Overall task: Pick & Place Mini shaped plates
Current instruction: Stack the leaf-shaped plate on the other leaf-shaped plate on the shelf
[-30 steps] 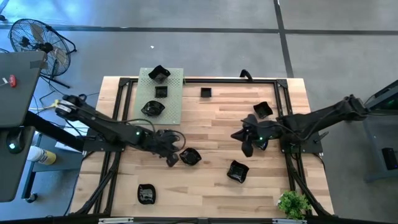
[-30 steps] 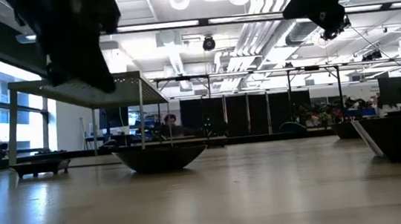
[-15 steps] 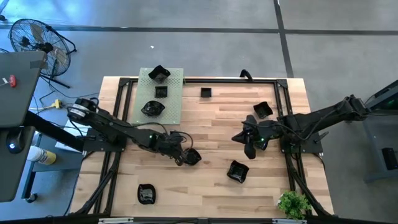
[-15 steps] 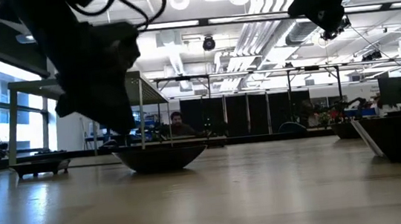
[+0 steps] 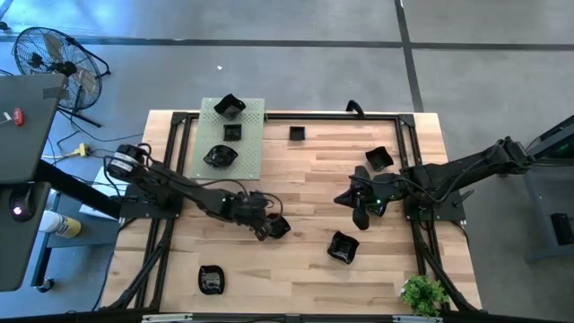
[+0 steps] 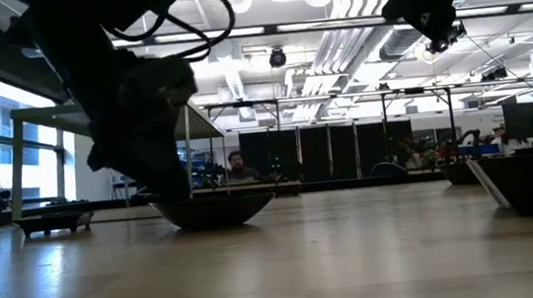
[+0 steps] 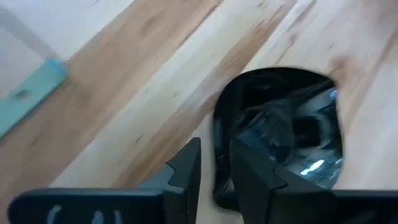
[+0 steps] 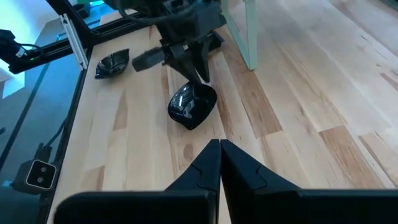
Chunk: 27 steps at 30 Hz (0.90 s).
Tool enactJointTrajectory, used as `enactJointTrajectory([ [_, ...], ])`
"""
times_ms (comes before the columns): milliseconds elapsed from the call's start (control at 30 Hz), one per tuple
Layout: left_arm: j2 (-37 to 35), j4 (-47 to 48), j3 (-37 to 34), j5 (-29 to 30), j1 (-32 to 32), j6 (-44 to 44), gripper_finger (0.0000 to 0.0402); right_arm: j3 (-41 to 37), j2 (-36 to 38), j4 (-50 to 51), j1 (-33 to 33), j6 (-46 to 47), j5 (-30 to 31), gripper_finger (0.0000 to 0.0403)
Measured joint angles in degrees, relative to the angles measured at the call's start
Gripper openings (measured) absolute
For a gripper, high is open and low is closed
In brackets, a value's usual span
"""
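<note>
One plate matters here: the glossy black dish (image 5: 276, 227) near mid-table, with the left gripper (image 5: 261, 223) right down at its rim. In the left wrist view the fingers (image 7: 186, 167) stand a little apart, one either side of the dish's edge (image 7: 280, 134), not clamped. The high view adds the other mini shaped plates (image 5: 343, 247) scattered about, some on the green perforated board (image 5: 252, 144). The right gripper (image 8: 219, 148) hovers mid-right, fingers pressed together, empty.
</note>
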<state>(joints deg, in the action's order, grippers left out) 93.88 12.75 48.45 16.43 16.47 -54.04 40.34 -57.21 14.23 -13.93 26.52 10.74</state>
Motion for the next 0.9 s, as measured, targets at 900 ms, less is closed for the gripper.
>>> enactJointTrajectory([
  [900,-14.14,5.91,6.95,-6.51,-1.21,11.56,0.0001,0.0,-0.02,0.1,0.04,-2.62,0.25,0.0002],
])
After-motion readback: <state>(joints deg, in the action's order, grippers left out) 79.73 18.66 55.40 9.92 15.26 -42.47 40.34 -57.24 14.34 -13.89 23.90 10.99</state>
